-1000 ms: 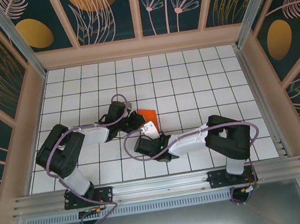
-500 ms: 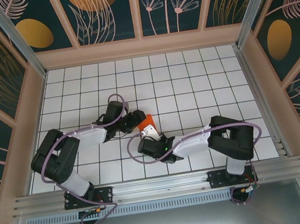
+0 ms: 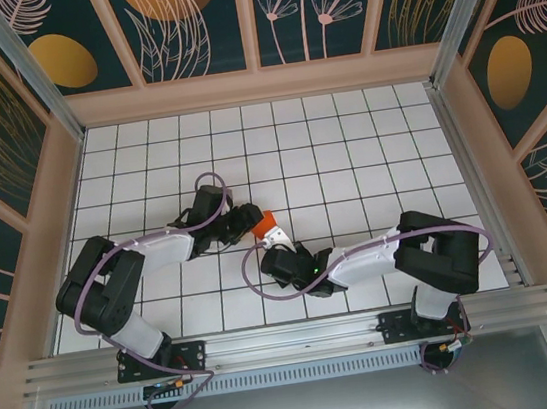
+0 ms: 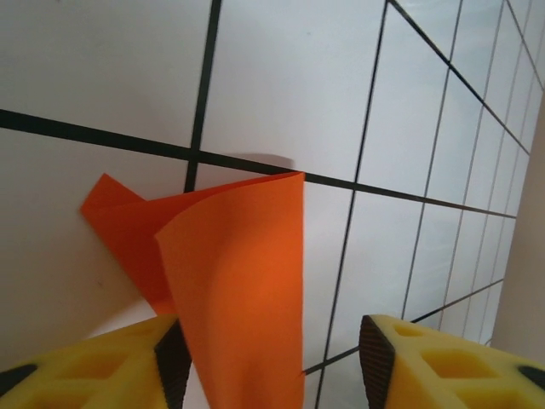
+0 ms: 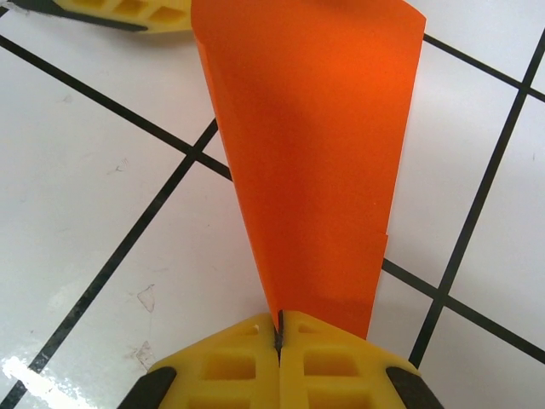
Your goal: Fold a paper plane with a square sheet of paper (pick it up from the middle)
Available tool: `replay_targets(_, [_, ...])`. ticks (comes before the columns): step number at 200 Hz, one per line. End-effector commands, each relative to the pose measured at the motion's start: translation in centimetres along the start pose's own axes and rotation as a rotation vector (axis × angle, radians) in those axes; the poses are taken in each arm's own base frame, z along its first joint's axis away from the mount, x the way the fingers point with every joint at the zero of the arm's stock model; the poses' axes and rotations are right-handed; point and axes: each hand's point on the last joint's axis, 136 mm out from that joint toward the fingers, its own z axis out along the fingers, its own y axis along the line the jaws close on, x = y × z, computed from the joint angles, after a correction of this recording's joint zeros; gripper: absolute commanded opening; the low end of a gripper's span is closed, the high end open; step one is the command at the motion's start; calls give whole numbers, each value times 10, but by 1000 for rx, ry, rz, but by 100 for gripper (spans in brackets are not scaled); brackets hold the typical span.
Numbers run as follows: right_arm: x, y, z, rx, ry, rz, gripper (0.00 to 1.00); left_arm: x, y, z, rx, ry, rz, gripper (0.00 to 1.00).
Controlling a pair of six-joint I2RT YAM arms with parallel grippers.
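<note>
The square sheet of paper (image 5: 315,145) is bright orange and folded into a narrow, pointed wedge. It stands up off the white tiles near the middle of the floor (image 3: 260,222). My right gripper (image 5: 279,328) is shut on its narrow end, the yellow fingers pressed together around the paper's edge. My left gripper (image 4: 268,362) is open around the wider end (image 4: 238,290). There the paper lies close against the left pad (image 4: 173,366) and well clear of the right pad (image 4: 375,358). From above, the two grippers (image 3: 245,220) (image 3: 276,236) meet at the paper from left and right.
White tiled floor (image 3: 348,154) with black grid lines, walled on three sides by patterned panels (image 3: 249,16). An aluminium rail (image 3: 292,343) runs along the near edge by the arm bases. Purple cables (image 3: 213,187) loop over both arms.
My left gripper has opened and let go of the paper. The right arm has swung its elbow to the right and drawn the paper slightly nearer, still shut on it.
</note>
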Motion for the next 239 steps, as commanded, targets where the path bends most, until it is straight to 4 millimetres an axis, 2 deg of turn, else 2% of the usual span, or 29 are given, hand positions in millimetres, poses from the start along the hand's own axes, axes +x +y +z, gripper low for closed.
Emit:
replay_targets(1, [-1, 0, 0, -10, -12, 14, 0, 1, 12, 5, -45, 16, -13, 47])
replay_targets(27, [0, 0, 2, -3, -10, 20, 0, 1, 13, 8, -51, 27, -10, 32])
replay_targets(75, [2, -3, 2, 12, 0, 22, 11, -2, 12, 7, -64, 23, -4, 12])
replay_targets(92, [4, -4, 3, 22, 8, 15, 12, -2, 10, 7, -64, 24, -2, 2])
replay_targets(159, [7, -5, 10, 55, 30, -15, 13, -1, 9, 7, -65, 34, 6, 1])
replay_targets(192, [5, -5, 9, 53, 26, -4, 7, -1, 10, 7, -66, 34, 5, 1])
replay_targets(202, [7, -4, 9, 49, 30, -4, 4, -1, 9, 7, -66, 34, 5, 5])
replay_targets(212, [7, -4, 9, 42, 31, 4, 2, -3, 10, 6, -70, 29, 7, 12])
replay_targets(226, [5, -2, 8, 22, 27, 20, 0, -6, 11, 2, -85, 7, 17, 16])
replay_targets(239, [2, 2, 7, -25, 18, 53, 0, -10, 16, -5, -124, -28, 29, 26])
